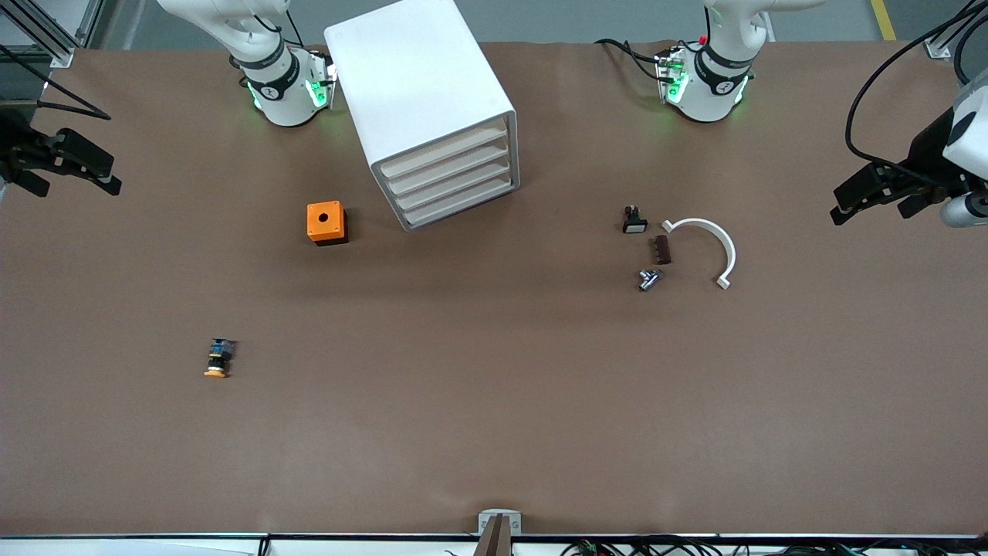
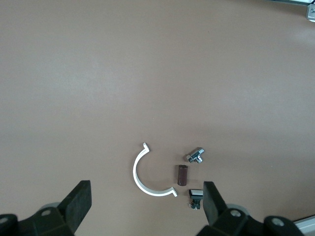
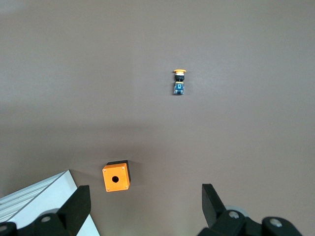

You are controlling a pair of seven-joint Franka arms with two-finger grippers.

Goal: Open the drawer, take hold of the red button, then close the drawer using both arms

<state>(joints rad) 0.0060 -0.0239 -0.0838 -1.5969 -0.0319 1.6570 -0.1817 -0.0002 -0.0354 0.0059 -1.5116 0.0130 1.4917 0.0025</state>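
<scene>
The white cabinet (image 1: 421, 85) stands near the right arm's base, and its corner shows in the right wrist view (image 3: 39, 199). Its uppermost drawer (image 1: 446, 151) is shut, like the three below it. The red-capped button is not in view. My right gripper (image 1: 77, 188) is open and empty, up over the right arm's end of the table; the right wrist view (image 3: 146, 199) shows its jaws wide apart. My left gripper (image 1: 871, 214) is open and empty, up over the left arm's end; it also shows in the left wrist view (image 2: 146, 196).
An orange box with a hole (image 1: 326, 222) sits beside the cabinet. An orange-yellow-capped button (image 1: 219, 358) lies nearer the front camera. Toward the left arm's end lie a white curved clip (image 1: 706, 247), a brown cylinder (image 1: 662, 249), a metal fitting (image 1: 648, 279) and a small black switch (image 1: 634, 220).
</scene>
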